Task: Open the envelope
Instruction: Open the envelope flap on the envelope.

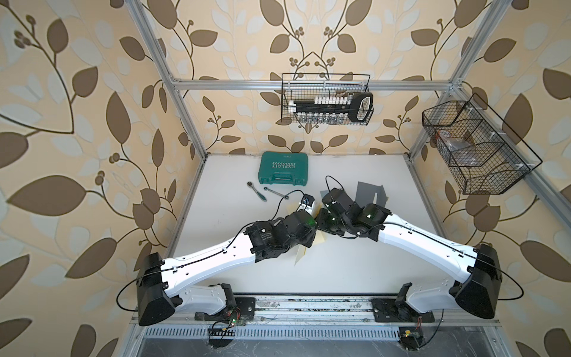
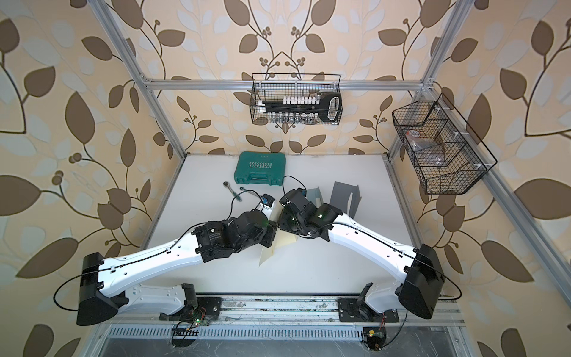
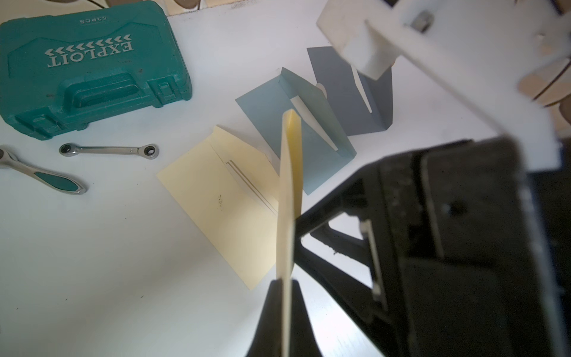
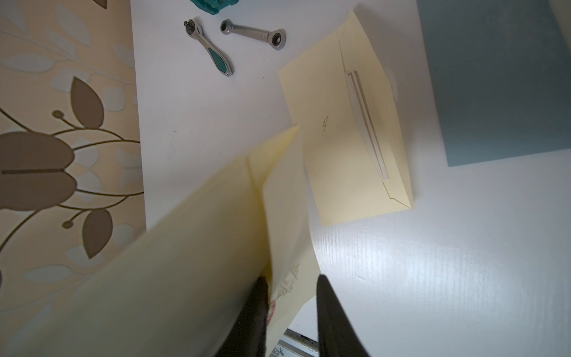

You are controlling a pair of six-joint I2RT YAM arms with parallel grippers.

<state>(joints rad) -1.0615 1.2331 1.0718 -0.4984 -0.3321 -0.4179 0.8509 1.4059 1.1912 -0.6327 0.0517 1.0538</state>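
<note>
a: start at the left. what's out there?

b: a green tool case (image 1: 283,170) at the far side of the table (image 1: 234,222). just nearer lie a green-handled ratchet (image 3: 46,176) and a flat ratchet wrench (image 3: 108,150). all sit well apart from the work, and i'd say they play no part in it.

a: then the left arm?

b: the left gripper (image 3: 284,282) is clamped tight on the held cream envelope (image 3: 289,185). it pinches one edge so the paper hangs clear of the table, edge-on to that wrist's camera. my guess is it's lifted that way so the other hand can reach both sides of the flap.

a: and the other hand?

b: the right gripper (image 4: 290,279) meets it in the middle. its fingers straddle the flap (image 4: 285,222), one against the paper, the other with a gap showing. so it's around the flap, not yet a pinch.

a: so not opened?

b: not yet. the flap sits at a narrow angle to the body. it wants a firm pinch, then a gentle pull away from the left hand, since thin paper could slip or tear.

a: further right?

b: under the hands a second cream envelope (image 4: 346,133) lies flat. beyond it are a blue envelope (image 3: 265,111) and a grey envelope (image 3: 336,92), flaps raised, seemingly done and set aside.
</note>
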